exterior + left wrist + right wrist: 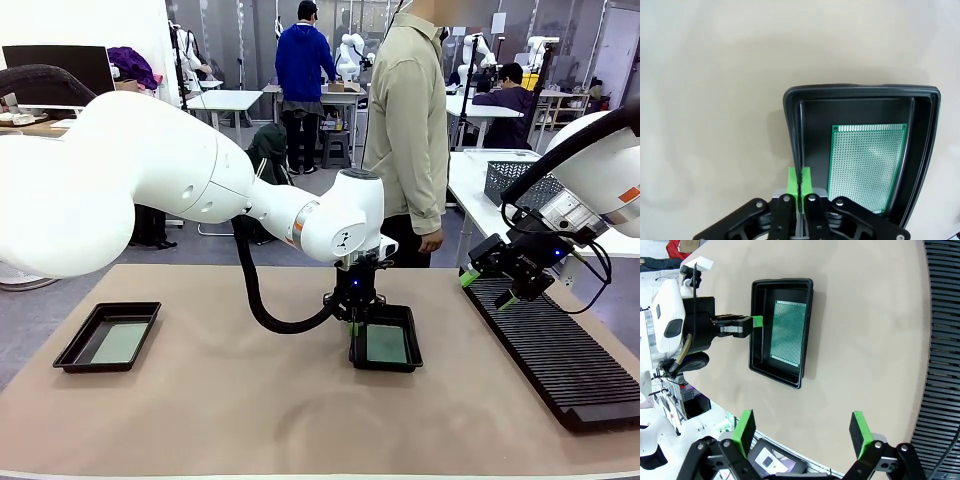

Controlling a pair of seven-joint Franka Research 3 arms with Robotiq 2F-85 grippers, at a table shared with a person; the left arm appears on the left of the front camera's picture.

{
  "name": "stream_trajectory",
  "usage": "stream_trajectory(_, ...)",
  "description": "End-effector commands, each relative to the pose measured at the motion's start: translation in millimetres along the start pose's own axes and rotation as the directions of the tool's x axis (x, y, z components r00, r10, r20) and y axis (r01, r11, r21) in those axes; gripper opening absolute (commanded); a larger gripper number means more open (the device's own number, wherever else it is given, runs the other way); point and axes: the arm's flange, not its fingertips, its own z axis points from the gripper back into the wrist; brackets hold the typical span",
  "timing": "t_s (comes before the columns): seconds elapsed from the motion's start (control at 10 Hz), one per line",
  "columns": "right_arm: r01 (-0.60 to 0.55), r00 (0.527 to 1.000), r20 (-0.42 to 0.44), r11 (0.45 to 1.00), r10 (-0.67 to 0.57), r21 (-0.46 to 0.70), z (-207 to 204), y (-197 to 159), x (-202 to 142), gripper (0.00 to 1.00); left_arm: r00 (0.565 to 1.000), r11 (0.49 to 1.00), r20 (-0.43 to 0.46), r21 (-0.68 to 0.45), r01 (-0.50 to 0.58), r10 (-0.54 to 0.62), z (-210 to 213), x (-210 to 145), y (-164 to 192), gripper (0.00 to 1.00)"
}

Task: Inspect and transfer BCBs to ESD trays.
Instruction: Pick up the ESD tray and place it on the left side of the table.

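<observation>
Both trays hold a board each, so I'd say nearly done. My left gripper [800,186] has fingers pressed together on the near tray's [385,362] rim; board [867,167] lies just beyond. Right gripper [802,430] spread wide, empty, over the rack [560,360]. Far tray [75,352] w/ its board [120,343] untouched.

The tray [860,97] pinched at its rim by the left gripper [800,182] looks like black plastic with a soft sheen along its flared edge and a duller floor. The board [867,167] lying in it is a thin green sheet, finely dotted with a grid of tiny holes and a pale border. The gripper's pads [793,181] are bright green and matt; its links are black, faintly glossy. The table [710,100] beside it is covered in a matt beige sheet, smooth and lightly mottled. Near the right gripper [802,432], the rack [942,340] is dull black and ribbed. The arm shells [150,180] are glossy white plastic.
</observation>
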Motion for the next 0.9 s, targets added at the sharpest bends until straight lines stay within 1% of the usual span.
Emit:
stream_trajectory(0.0,0.02,1.0,0.006,1.0,-0.02,-0.006,-1.5,1.1,1.2,1.0,1.0,1.0,0.0,0.003,0.002,-0.002,-0.9,-0.1,1.0,0.0)
stream_trajectory(0.3,0.02,1.0,0.006,1.0,-0.02,-0.006,-1.5,1.1,1.2,1.0,1.0,1.0,0.0,0.003,0.002,-0.002,-0.9,-0.1,1.0,0.0)
stream_trajectory(0.4,0.02,1.0,0.006,1.0,-0.02,-0.006,-1.5,1.1,1.2,1.0,1.0,1.0,0.0,0.0,0.0,0.0,0.0,0.0,0.0,0.03)
stream_trajectory(0.8,0.02,1.0,0.006,1.0,-0.02,-0.006,-1.5,1.1,1.2,1.0,1.0,0.996,0.002,-0.086,0.009,-0.008,11.9,-5.4,32.3,0.03)
